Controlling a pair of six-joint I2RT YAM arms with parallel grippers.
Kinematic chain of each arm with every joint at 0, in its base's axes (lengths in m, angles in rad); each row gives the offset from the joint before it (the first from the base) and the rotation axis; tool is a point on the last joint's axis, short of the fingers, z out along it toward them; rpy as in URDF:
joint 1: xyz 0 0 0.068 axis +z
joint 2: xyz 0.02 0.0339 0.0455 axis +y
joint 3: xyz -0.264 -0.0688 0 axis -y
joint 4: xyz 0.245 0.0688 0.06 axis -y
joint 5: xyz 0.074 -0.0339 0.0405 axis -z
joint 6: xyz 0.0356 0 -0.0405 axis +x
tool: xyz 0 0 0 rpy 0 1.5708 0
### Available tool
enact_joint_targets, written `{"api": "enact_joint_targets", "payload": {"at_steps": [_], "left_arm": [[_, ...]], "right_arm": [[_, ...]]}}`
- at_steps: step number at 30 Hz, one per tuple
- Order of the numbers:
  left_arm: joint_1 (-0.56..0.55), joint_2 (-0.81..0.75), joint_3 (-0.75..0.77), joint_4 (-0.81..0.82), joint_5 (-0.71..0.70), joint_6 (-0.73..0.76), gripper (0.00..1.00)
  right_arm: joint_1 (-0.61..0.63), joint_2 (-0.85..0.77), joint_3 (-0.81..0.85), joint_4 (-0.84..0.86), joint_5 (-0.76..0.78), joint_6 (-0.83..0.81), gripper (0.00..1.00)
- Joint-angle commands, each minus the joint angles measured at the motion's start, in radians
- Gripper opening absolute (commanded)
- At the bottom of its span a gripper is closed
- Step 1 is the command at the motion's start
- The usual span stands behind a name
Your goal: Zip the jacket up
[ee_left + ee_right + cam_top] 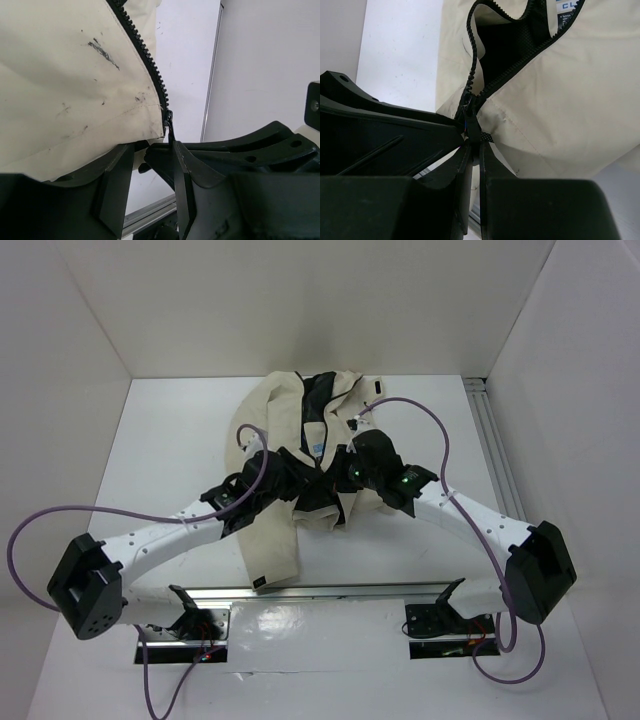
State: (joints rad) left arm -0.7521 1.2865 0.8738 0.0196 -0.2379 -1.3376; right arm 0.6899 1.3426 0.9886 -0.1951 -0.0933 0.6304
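The cream jacket (283, 535) lies in the middle of the table, its collar far from me and black lining showing at the open front. Both grippers meet at its lower front. My right gripper (338, 476) is shut on the black zipper pull (471, 127); in the right wrist view (475, 146) the two rows of zipper teeth (517, 60) join at the slider and part above it. My left gripper (300, 478) is at the hem; in the left wrist view (152, 150) its jaws stand apart. The zipper's lower end (169, 120) touches the right fingertip, and the cream fabric (65, 90) lies over the left one.
An aluminium rail (340, 592) runs along the near edge, and another (495, 455) along the right side. White walls close the table in on three sides. Purple cables (440, 440) loop above both arms. The right gripper's black finger (250, 145) crosses the left wrist view.
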Motion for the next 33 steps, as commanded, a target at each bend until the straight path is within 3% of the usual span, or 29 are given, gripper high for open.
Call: {"api": "enact_joint_targets", "payload": {"at_steps": [1, 6, 25, 28, 31, 33], "left_arm": [[-0.006, 0.010, 0.036, 0.059, -0.018, 0.035, 0.48], [-0.006, 0.019, 0.045, 0.057, -0.037, 0.048, 0.39], [0.014, 0.037, 0.056, 0.058, -0.067, 0.100, 0.36], [0.014, 0.037, 0.065, 0.059, -0.077, 0.112, 0.33], [0.014, 0.037, 0.065, 0.036, -0.096, 0.123, 0.22], [0.014, 0.037, 0.065, 0.036, -0.097, 0.123, 0.22]], "right_arm": [[0.005, -0.045, 0.013, 0.010, 0.006, -0.011, 0.00], [0.005, -0.045, 0.013, 0.010, 0.006, -0.011, 0.00], [0.005, -0.045, 0.013, 0.000, -0.003, -0.020, 0.00], [0.005, -0.045, 0.013, 0.000, -0.003, -0.020, 0.00], [0.005, -0.045, 0.013, 0.000, -0.003, -0.020, 0.00], [0.005, -0.045, 0.013, 0.000, -0.003, -0.020, 0.00]]}}
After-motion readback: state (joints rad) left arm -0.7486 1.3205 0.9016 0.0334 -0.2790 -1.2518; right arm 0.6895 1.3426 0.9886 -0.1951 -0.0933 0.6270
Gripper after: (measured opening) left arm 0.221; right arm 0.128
